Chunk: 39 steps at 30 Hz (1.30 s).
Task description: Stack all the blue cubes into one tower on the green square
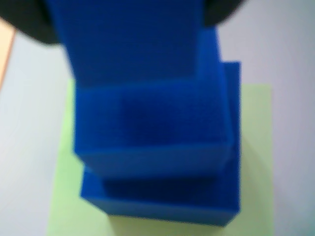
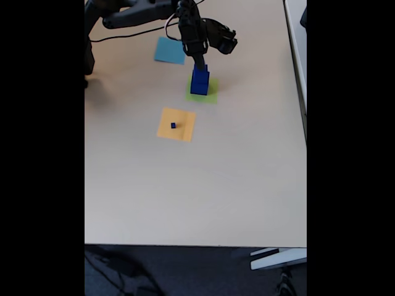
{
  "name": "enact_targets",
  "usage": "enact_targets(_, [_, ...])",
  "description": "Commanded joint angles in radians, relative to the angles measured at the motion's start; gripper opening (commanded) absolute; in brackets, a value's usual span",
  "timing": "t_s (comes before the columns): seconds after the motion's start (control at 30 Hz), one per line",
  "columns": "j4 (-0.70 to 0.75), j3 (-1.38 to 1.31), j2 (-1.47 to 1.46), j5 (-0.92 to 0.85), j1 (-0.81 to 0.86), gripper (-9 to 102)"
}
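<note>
A stepped tower (image 1: 157,162) of blue cubes stands on the green square (image 1: 256,147). A further blue cube (image 1: 128,44) sits at its top, close to the wrist camera, with dark fingers (image 1: 29,24) pressing both its sides. My gripper (image 1: 133,29) is shut on that top cube. The fixed view has the gripper (image 2: 199,66) directly above the tower (image 2: 199,83) on the green square (image 2: 210,95). One tiny blue cube (image 2: 173,125) lies alone on the orange-yellow square (image 2: 182,129).
A light-blue square (image 2: 170,50) lies at the back left of the tower, under the arm (image 2: 142,13). A black cable (image 2: 123,34) runs across the table's back edge. The beige table (image 2: 203,191) stretches wide toward the front.
</note>
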Motion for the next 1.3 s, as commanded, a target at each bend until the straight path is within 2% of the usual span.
enact_targets(0.0, [-0.025,-0.061,0.011,0.005,0.011,1])
enact_targets(1.27, [-0.031,-0.026,0.003,0.017,0.006,0])
